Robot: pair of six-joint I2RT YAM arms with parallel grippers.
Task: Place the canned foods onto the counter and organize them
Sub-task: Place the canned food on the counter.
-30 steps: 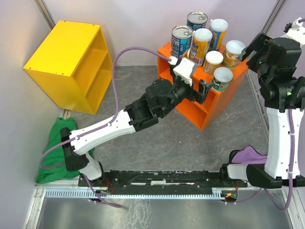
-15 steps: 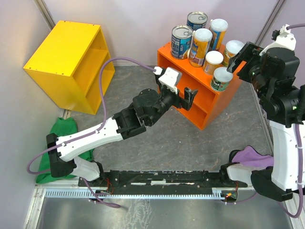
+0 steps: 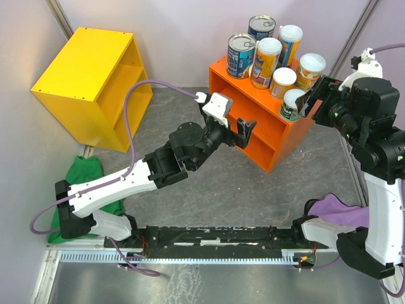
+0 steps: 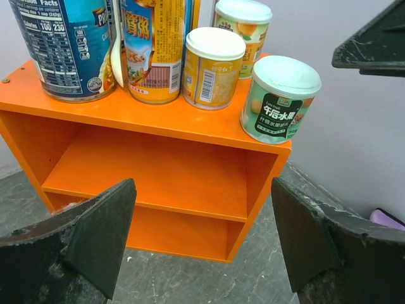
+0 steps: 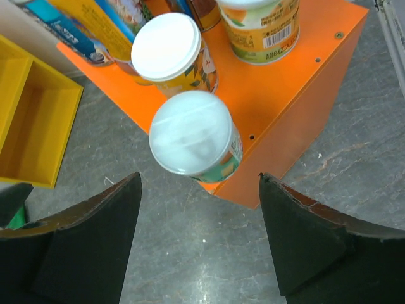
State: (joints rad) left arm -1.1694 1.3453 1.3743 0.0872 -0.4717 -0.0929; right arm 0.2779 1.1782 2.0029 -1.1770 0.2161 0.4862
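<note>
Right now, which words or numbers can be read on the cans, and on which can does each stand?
"Facts", "100 230": blue-labelled tin, nutrition panel; the rest is too small.
"午后水果": green-labelled can; the smaller line below is unreadable.
Tall yellow can: Chinese characters, cut off, not readable.
Short yellow can: a barcode, digits too small.
Orange counter: no text.

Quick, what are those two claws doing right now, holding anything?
Left gripper: open, empty.
Right gripper: open, empty, facing the green-labelled can.
</note>
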